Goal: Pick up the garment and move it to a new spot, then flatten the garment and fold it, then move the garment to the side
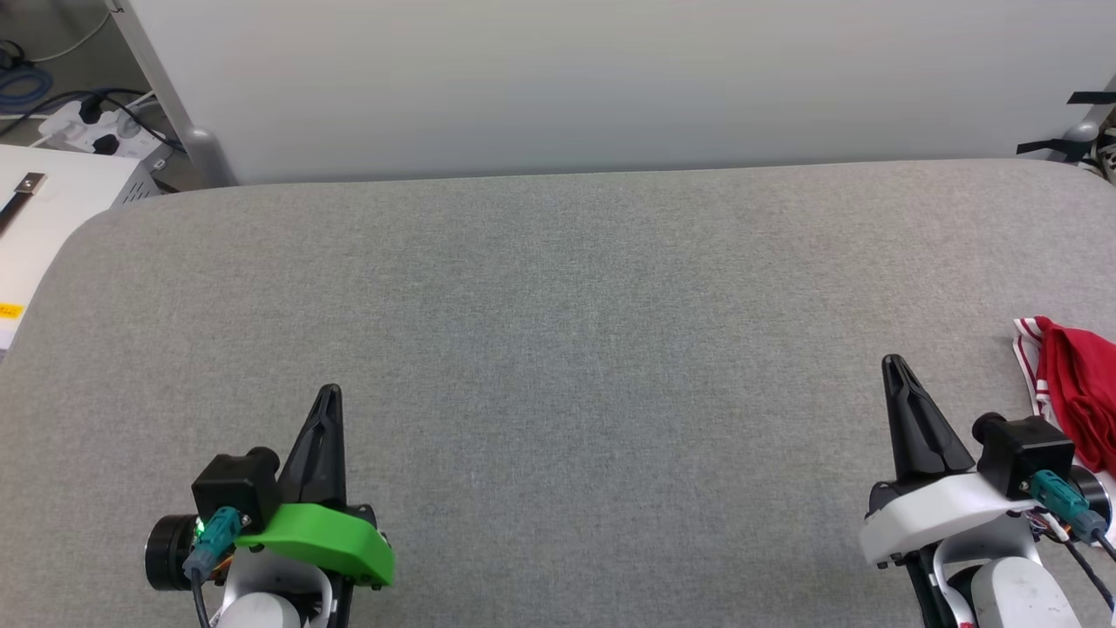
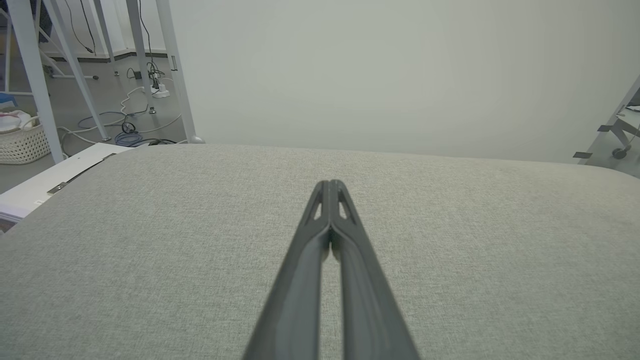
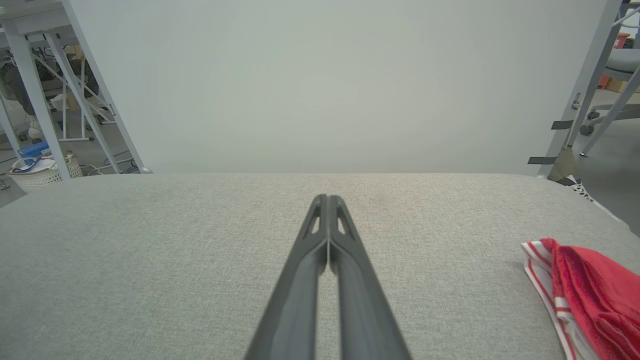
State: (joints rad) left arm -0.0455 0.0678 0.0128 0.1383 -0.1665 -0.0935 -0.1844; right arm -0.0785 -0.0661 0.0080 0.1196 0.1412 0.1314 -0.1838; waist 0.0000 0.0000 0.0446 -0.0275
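Garment (image 1: pixel 1077 392): red, white-and-red striped trim, bunched at the tabletop's (image 1: pixel 558 296) right edge, partly cut off in my head view. Left jaws: closed, holding nothing, over grey tabletop. Right jaws: closed, holding nothing, near the garment's left side, not touching it.

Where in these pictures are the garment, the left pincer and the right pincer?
garment (image 1: pixel 1077 392), head view, red bunched cloth.
left pincer (image 2: pixel 330 186), left wrist view, meeting fingertips.
right pincer (image 3: pixel 327 200), right wrist view, meeting fingertips.
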